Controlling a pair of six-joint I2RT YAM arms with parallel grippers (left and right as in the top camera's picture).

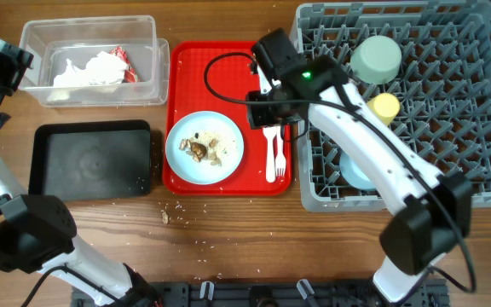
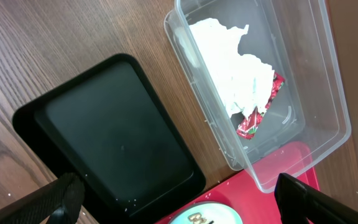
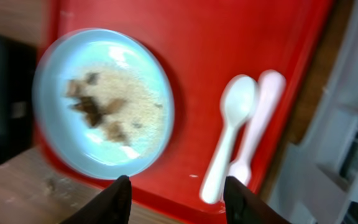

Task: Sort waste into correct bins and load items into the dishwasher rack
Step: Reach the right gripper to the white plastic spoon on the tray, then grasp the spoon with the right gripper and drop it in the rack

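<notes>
The light blue plate (image 1: 205,147) (image 3: 104,102) with brown and whitish food scraps (image 1: 201,149) (image 3: 104,109) lies on the red tray (image 1: 228,68). Beside it lie the white spoon (image 1: 271,155) (image 3: 229,137) and fork (image 1: 280,153) (image 3: 260,115). My right gripper (image 1: 271,115) (image 3: 178,199) hovers over the tray, open and empty, between the plate and the cutlery. The clear tub (image 1: 147,51) (image 2: 316,81) holds the crumpled napkin (image 1: 83,70) (image 2: 235,68) and red wrapper (image 1: 123,60) (image 2: 260,112). My left gripper (image 1: 5,64) (image 2: 185,205) is open, high at the far left.
The black tray (image 1: 92,162) (image 2: 117,137) sits left of the red tray, with only crumbs in it. The grey rack (image 1: 476,192) at right holds a pale green bowl (image 1: 376,58), a yellow cup (image 1: 384,106) and a light blue bowl (image 1: 355,170) partly under my right arm. Crumbs dot the wood (image 1: 165,217).
</notes>
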